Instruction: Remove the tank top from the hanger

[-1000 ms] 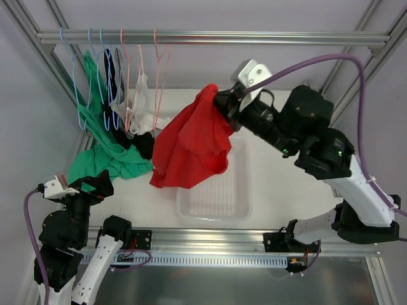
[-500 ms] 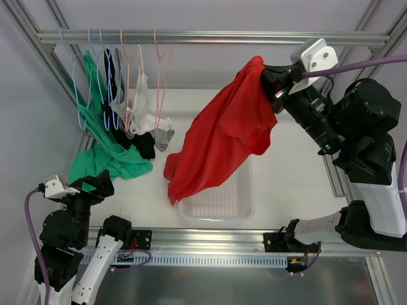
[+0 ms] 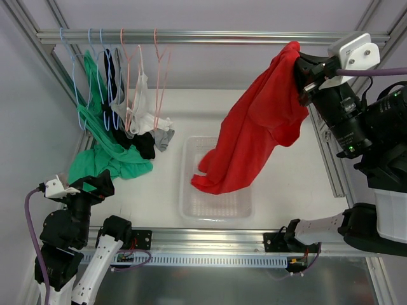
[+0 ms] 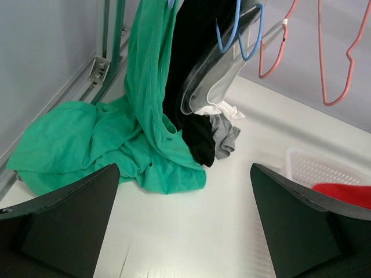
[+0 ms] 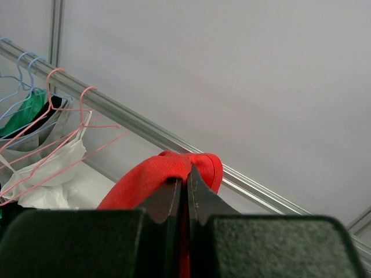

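My right gripper (image 3: pixel 299 71) is shut on the red tank top (image 3: pixel 254 133) and holds it high at the right; the cloth hangs free, its lower end over the clear basket (image 3: pixel 189 203). In the right wrist view the red cloth (image 5: pixel 168 174) is pinched between the shut fingers (image 5: pixel 200 200). The pink hangers (image 3: pixel 158 76) on the rail (image 3: pixel 210 38) hang bare or with a white top. My left gripper (image 4: pixel 185 231) is open and empty, low at the front left above the table.
A green top (image 3: pixel 105 152), a black one and a grey one hang from blue hangers (image 3: pixel 79 82) and trail onto the table (image 3: pixel 280 184) at the left. Frame posts stand at both sides.
My right gripper has swung up and to the right with the red tank top, well away from the hangers. The cloth's lower end now hangs over the basket. The left arm has not moved.
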Available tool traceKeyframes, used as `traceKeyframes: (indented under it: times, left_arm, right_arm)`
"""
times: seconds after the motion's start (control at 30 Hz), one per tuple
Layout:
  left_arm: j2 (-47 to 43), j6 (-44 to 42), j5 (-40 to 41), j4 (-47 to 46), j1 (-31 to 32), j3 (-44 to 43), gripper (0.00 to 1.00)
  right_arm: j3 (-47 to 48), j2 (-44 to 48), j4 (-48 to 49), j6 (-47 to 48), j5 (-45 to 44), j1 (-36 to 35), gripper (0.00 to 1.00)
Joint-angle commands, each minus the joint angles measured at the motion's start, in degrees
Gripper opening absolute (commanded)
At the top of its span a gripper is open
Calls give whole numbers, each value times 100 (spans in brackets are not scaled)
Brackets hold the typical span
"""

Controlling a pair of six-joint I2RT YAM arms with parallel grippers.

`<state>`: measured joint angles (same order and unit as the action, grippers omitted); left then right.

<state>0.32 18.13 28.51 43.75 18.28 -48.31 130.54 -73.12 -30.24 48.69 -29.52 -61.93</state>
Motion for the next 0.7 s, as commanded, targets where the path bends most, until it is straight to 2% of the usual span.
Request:
traceKeyframes:
  times: [0.0, 0.1, 0.2, 0.23, 0.33, 0.5, 0.67]
  left_arm:
    - [109, 50, -118, -209, -44, 24, 99]
    - [109, 50, -118, -217, -35, 24, 99]
    - [109, 33, -135, -209, -35, 33, 99]
    - [135, 33, -135, -209, -35, 15, 98]
    - [240, 24, -144, -226, -35, 15, 99]
    - [346, 6, -206, -226, -35, -3, 99]
    - [408, 15, -179, -244, -35, -11, 99]
  right_arm:
    - [-184, 175, 519, 177, -143, 41, 0]
    - [-921, 237, 510, -77, -186, 93, 0]
    - [-1810, 464, 519, -981, 539, 330, 0]
    - [-2309, 483, 554, -1201, 674, 383, 0]
    - [-3014, 457, 913, -1616, 781, 436, 0]
    - [-3263, 396, 1134, -2117, 1158, 498, 0]
    - [-3525, 246, 1336, -2381, 1080, 515, 0]
